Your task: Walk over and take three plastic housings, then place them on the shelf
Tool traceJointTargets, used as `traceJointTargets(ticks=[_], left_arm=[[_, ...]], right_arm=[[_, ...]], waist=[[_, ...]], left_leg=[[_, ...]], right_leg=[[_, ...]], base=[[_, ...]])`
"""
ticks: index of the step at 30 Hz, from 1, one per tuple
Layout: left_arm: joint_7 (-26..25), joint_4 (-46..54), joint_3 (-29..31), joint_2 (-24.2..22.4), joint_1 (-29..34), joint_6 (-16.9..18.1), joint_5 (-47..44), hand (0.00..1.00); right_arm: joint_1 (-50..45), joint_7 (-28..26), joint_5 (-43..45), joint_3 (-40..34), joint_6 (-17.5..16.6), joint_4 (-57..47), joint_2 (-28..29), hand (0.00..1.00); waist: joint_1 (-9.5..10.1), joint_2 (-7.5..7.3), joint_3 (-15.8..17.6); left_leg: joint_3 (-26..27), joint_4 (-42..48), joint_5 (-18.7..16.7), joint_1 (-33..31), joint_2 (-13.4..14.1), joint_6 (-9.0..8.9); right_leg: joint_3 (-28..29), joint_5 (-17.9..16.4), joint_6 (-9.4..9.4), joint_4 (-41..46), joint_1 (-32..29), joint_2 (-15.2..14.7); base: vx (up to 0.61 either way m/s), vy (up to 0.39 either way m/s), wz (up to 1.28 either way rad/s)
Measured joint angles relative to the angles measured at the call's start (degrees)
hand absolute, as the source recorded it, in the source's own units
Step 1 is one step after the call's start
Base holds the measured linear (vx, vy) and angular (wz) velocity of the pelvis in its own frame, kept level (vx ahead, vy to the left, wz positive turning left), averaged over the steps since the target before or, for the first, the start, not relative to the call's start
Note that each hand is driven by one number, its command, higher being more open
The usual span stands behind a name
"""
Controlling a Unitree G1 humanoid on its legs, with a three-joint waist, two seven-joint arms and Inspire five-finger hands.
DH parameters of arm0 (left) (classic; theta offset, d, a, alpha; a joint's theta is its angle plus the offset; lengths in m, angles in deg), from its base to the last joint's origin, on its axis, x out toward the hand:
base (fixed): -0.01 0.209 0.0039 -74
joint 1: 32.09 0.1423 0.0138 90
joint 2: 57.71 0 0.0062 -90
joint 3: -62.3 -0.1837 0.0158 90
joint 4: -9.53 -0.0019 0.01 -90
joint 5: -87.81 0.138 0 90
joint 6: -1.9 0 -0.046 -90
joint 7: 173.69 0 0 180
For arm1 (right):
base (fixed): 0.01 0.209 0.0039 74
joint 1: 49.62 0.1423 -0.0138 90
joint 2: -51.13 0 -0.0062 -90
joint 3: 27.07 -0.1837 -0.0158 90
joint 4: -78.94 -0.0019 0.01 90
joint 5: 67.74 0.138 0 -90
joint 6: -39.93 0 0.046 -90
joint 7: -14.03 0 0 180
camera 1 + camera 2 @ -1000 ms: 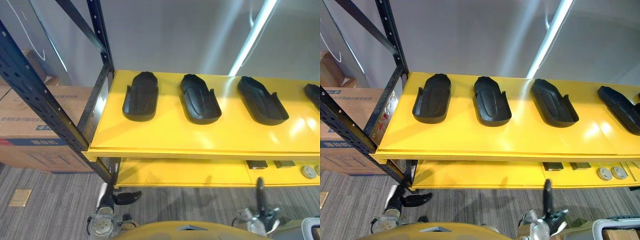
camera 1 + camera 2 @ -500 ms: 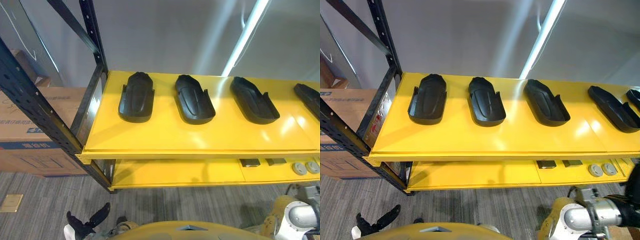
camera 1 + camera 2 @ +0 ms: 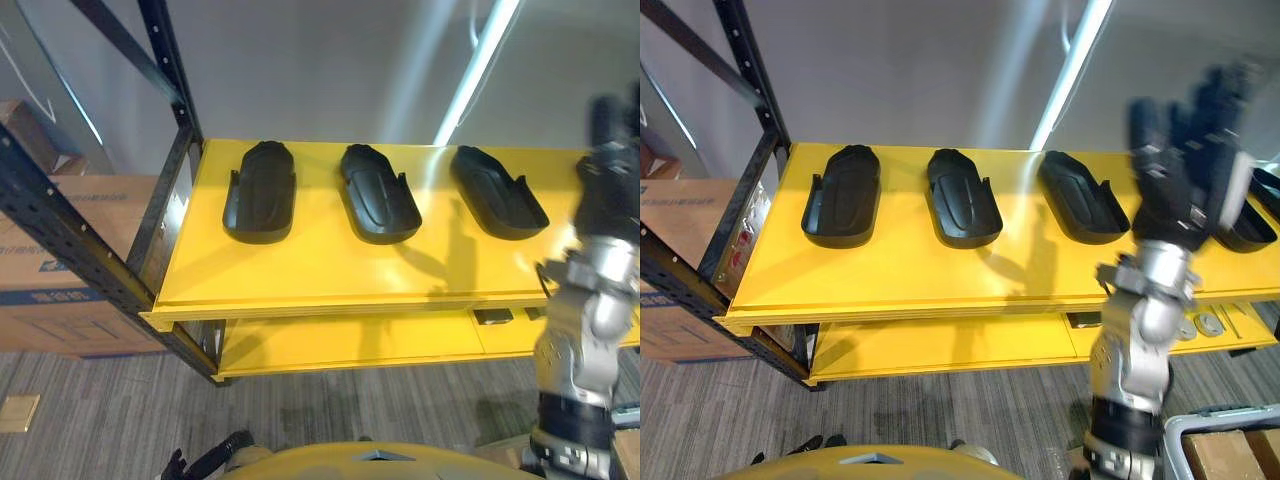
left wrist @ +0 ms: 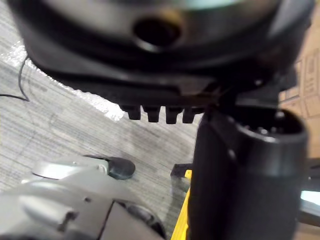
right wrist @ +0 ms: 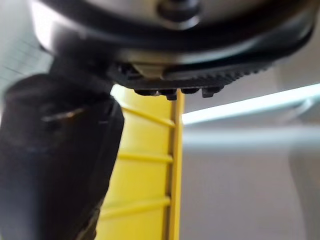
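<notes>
Right robot hand (image 3: pixel 1188 165) at shelf height, fingers spread, empty | third plastic housing (image 3: pixel 1083 210) just left of it on shelf (image 3: pixel 900 280) | long axis front-to-back

Behind yellow shelf (image 3: pixel 330 270): grey wall (image 3: pixel 330 60), bright light streak (image 3: pixel 485 60). Below shelf: grey carpet floor (image 3: pixel 110 420). Left of shelf: cardboard boxes (image 3: pixel 60 320).

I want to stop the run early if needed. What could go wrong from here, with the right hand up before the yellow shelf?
The right hand is up and open in front of a housing at the right end, partly hiding it; it may knock that housing aside. Its forearm crosses the front edge of the shelf in the view and could strike it. The left hand hangs low near the floor.
</notes>
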Motion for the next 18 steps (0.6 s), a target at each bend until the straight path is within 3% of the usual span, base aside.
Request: traceJointTargets(ticks=[4, 11, 18], left_arm=[[1.45, 0.03, -1.85, 0.77, -3.46, -0.47, -0.12, 1.00], [2.00, 0.17, -3.07, 0.81, -5.98, -1.37, -0.48, 1.00], [1.90, 1.30, -6.65, 0.97, -6.92, -0.17, 0.64, 1.00]], right_arm=[[12.83, -2.12, -0.06, 9.25, 5.67, 5.71, -2.66, 1.00], [25.47, -1.34, -0.01, 16.63, 6.39, 8.50, -0.78, 1.00], [26.48, 6.84, -5.00, 19.07, 7.29, 12.08, 3.70, 1.00]], waist=[[1.91, 0.35, 1.58], [3.75, 1.94, 6.77], [4.89, 3.71, 9.73]], left_leg=[[-1.64, 0.02, 1.04, -1.90, -0.17, 0.43], [-3.95, 0.06, 2.35, -2.98, -0.34, 0.88], [-5.26, 0.15, 3.25, -3.63, -0.33, 1.05]], right_leg=[[-1.01, 0.62, -0.59, -0.05, -0.92, -0.01], [-2.80, 0.84, -0.88, 0.59, -0.92, -0.07], [-3.69, 0.79, -0.98, 1.02, -0.99, -0.04]], base=[[-0.04, 0.008, 0.17], [-0.04, 0.009, 0.16], [-0.03, 0.002, 0.08]])
